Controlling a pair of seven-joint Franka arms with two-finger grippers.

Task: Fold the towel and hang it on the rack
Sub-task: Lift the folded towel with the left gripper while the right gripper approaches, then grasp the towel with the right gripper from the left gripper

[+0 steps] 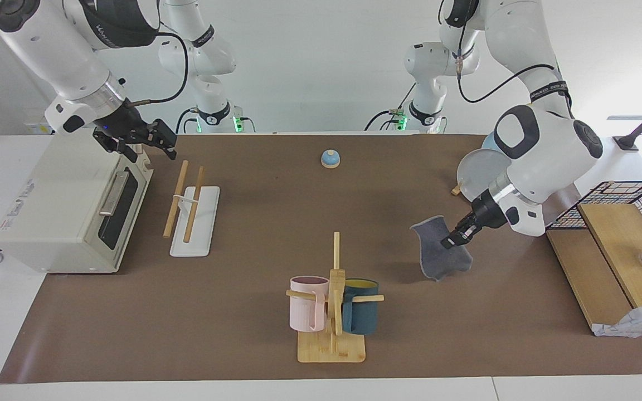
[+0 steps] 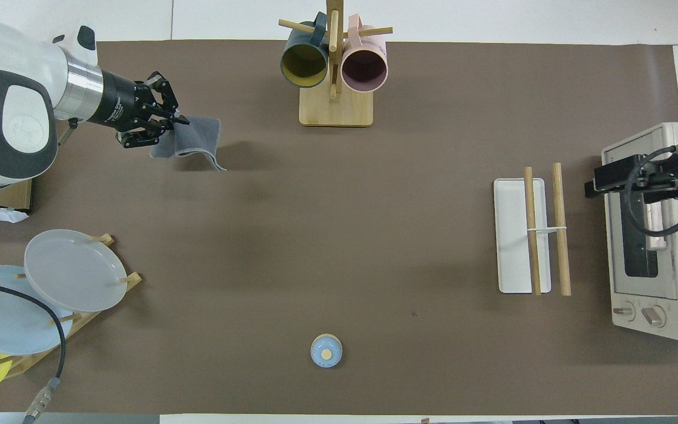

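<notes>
The towel (image 1: 438, 256) is grey and crumpled. It hangs in the air from my left gripper (image 1: 450, 241), which is shut on its upper edge. It is over the mat toward the left arm's end of the table, beside the mug stand. In the overhead view the towel (image 2: 196, 136) droops from the left gripper (image 2: 169, 121). The rack (image 1: 194, 223), a white base with two wooden rods, stands by the oven, and also shows in the overhead view (image 2: 514, 235). My right gripper (image 1: 142, 147) (image 2: 597, 188) is open and empty, in the air over the gap between oven and rack.
A bamboo mug stand (image 1: 332, 348) with a pink and a teal mug stands at the table's edge farthest from the robots. A toaster oven (image 1: 59, 206) sits at the right arm's end. A plate stand (image 2: 68, 271), a wooden box with a wire basket (image 1: 605, 250) and a blue bell (image 1: 330, 159) are also there.
</notes>
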